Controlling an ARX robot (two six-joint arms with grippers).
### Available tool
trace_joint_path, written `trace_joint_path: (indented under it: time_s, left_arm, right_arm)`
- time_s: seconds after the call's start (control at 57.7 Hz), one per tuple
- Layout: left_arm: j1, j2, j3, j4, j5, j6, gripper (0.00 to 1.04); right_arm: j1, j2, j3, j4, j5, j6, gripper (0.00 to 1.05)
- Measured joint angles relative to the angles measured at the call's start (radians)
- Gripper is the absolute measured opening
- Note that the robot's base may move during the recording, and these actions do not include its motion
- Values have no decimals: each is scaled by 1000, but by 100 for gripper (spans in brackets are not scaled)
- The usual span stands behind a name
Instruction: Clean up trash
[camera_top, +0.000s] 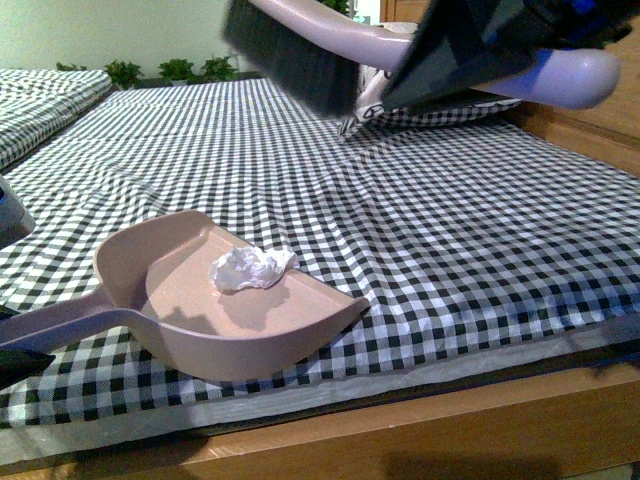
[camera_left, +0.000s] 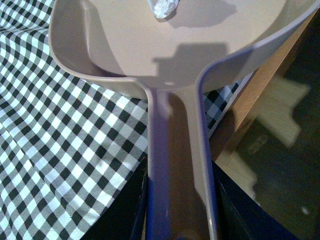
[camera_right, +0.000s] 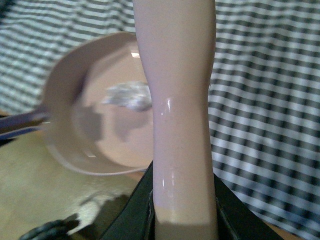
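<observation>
The trash (camera_top: 250, 268), a crumpled white paper wad, lies inside the pinkish dustpan (camera_top: 185, 305), near its open lip. The dustpan rests on the checked cloth (camera_top: 450, 230) by the front edge. My left gripper (camera_left: 180, 220) is shut on the dustpan handle (camera_left: 175, 165); this wrist view shows the trash (camera_left: 165, 7) at the pan's far end. High above the cloth, my right gripper (camera_top: 470, 50) is shut on the brush (camera_top: 290, 55), whose dark bristles point down. From the right wrist, the brush handle (camera_right: 180, 100) partly covers the dustpan (camera_right: 65, 125) and the trash (camera_right: 127, 97).
A black-and-white printed pillow (camera_top: 365, 105) lies at the back, under the brush. A wooden edge (camera_top: 450, 430) runs along the front, and wood (camera_top: 590, 130) rises at the right. A second checked surface (camera_top: 40, 100) sits at the far left, with green plants (camera_top: 180, 68) behind.
</observation>
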Motion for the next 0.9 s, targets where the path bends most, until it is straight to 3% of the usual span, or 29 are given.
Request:
trace_joint_path:
  time_s: [0.087,0.225,0.554,0.71,0.901]
  left_arm:
    - [0,0,0,0,0,0,29]
    - [0,0,0,0,0,0,29]
    - [0,0,0,0,0,0,29]
    - [-5,-2,-64,247,20,-93,29]
    - [-16,-27,-93,335,16,-154,29]
  right_arm:
    - [-2,22,-39,18,130,-11,19]
    - [30,61,-74,48,210,-8,19]
    - [103,69,-93,88,192,9,19]
    - [82,33,-137,91,185,13,19]
    - [46,-26,-186,92,174,13,19]
